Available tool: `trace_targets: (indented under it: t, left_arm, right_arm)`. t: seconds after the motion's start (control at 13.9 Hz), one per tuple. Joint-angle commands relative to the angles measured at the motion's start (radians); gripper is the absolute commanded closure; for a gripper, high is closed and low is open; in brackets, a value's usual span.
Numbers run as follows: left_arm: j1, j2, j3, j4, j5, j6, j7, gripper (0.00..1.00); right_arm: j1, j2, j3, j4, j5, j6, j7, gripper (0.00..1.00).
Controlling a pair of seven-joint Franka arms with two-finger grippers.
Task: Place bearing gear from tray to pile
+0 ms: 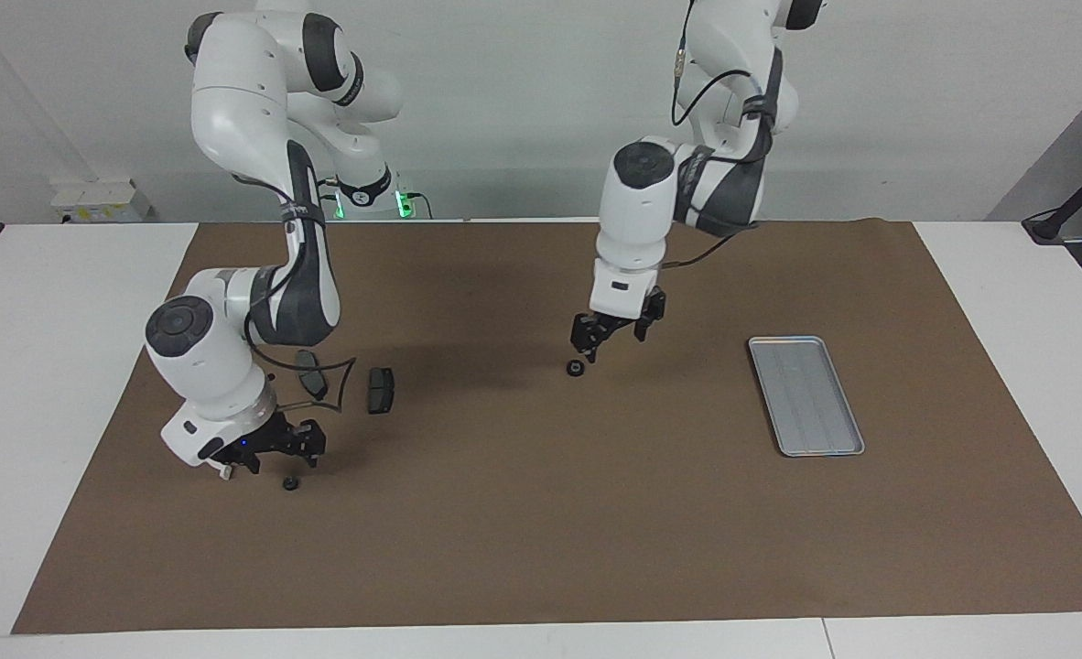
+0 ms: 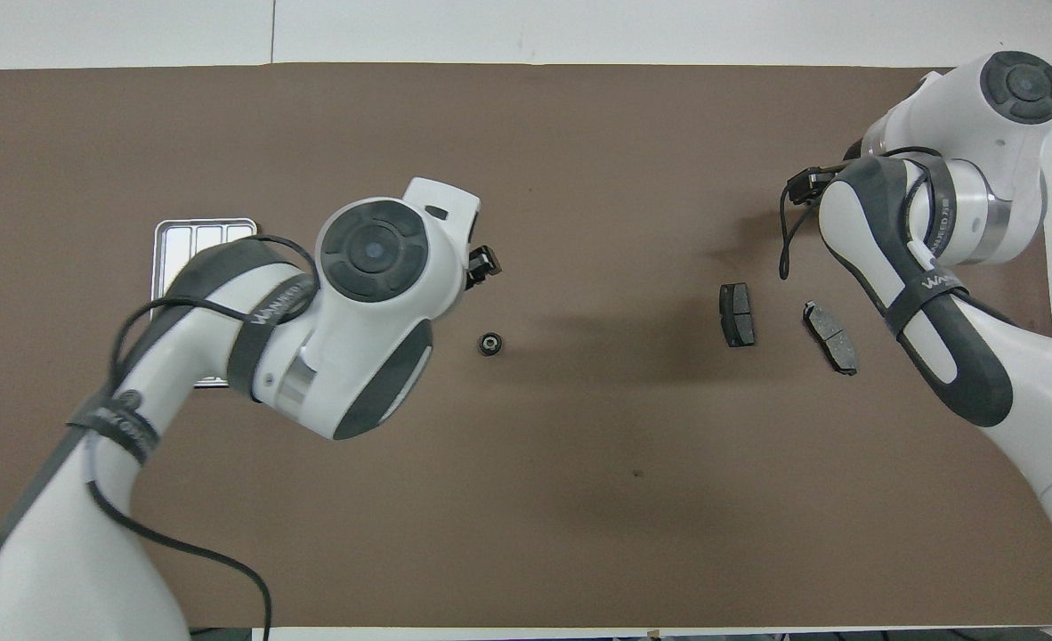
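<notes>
Both claws open, empty; left claw (image 1: 607,345) over 1 bearing gear (image 1: 575,368) mid-surface, right claw (image 1: 273,451) over another (image 1: 291,483) nr brake pads (image 1: 380,390); release step; next prob. retreat, tray (image 1: 806,394) bare.

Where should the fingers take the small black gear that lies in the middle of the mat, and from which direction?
Take the small black gear by its outer rim, two facing sides, coming straight down from above. It looks like a low round ring lying flat on the brown mat, hole upward, with bare mat all around it. The left gripper, fingers open, hangs just above it.
</notes>
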Motion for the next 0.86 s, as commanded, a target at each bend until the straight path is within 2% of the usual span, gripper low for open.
trace_targets:
  t: [0.0,0.29,0.5,0.65,0.79]
  left_arm:
    - [0.148,-0.096,-0.006,0.003,0.011,-0.095,0.195,0.0]
    - [0.367,-0.191,-0.001,0.011,-0.001,-0.187,0.519,0.0]
    - [0.484,-0.252,0.001,0.006,-0.001,-0.264,0.732,0.0]
    - [0.524,-0.277,0.005,0.001,-0.001,-0.284,0.809,0.0]
    - [0.531,-0.297,0.005,-0.006,-0.001,-0.318,0.825,0.0]
  right_arm:
    - [0.044,-0.091,0.008,-0.015,-0.004,-0.113,0.144,0.01]
    - [0.232,-0.157,0.011,-0.014,-0.003,-0.242,0.659,0.0]
    - [0.379,-0.174,0.014,-0.029,0.007,-0.236,1.0,0.0]
    - [0.455,-0.206,0.014,-0.093,0.013,-0.191,1.143,0.0]
    - [0.536,-0.243,0.014,-0.202,0.013,-0.07,1.247,0.0]
